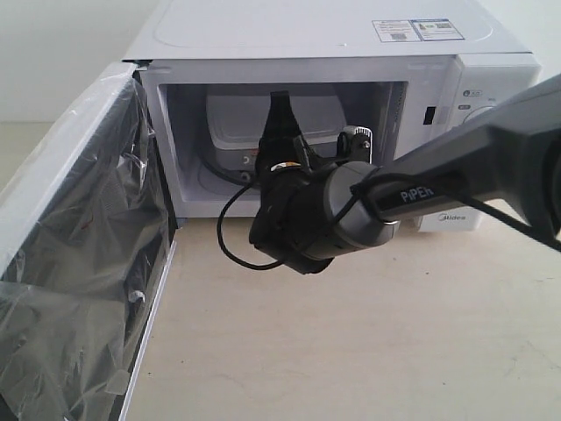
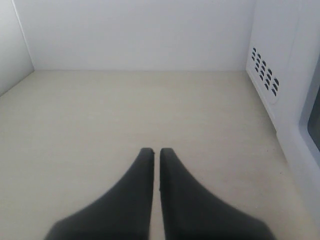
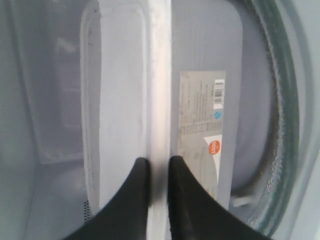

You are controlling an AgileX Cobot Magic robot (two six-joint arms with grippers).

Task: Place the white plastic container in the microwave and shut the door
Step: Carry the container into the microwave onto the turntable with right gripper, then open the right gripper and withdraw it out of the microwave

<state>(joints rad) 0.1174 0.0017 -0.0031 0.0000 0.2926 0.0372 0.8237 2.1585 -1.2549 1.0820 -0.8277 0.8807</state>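
Here right tool (image 3: pixel 159 162) clamps rim of white plastic container (image 3: pixel 115 100); door (image 1: pixel 79 246) open.

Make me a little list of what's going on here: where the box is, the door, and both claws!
box: white plastic container, inside the microwave
door: wide open, clear film on it
right claw: closed on the container's rim
left claw: shut, empty, above the table
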